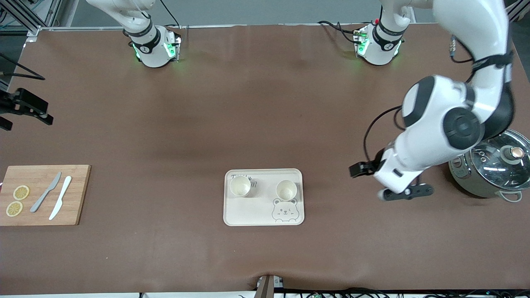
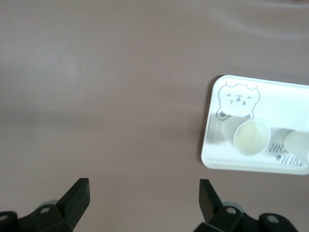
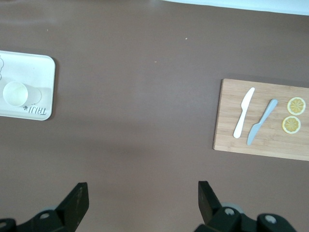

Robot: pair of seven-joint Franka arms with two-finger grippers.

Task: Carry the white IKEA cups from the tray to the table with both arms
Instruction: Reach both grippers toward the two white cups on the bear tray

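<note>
Two white IKEA cups (image 1: 240,186) (image 1: 286,190) stand upright side by side on the bear-printed tray (image 1: 265,215), in its part farther from the front camera. My left gripper (image 1: 405,193) is open and empty over bare table between the tray and the pot. The left wrist view shows its fingers wide apart (image 2: 145,191), with the tray (image 2: 217,145) and both cups (image 2: 251,137) (image 2: 297,143) off to one side. My right gripper (image 3: 142,193) is open and empty, high over bare table between the tray (image 3: 41,96) and the cutting board; one cup (image 3: 15,93) shows there.
A wooden cutting board (image 1: 74,194) with two knives (image 1: 45,192) (image 1: 61,197) and two lemon slices (image 1: 20,192) lies at the right arm's end. A steel pot with a glass lid (image 1: 492,165) stands at the left arm's end, close beside the left arm.
</note>
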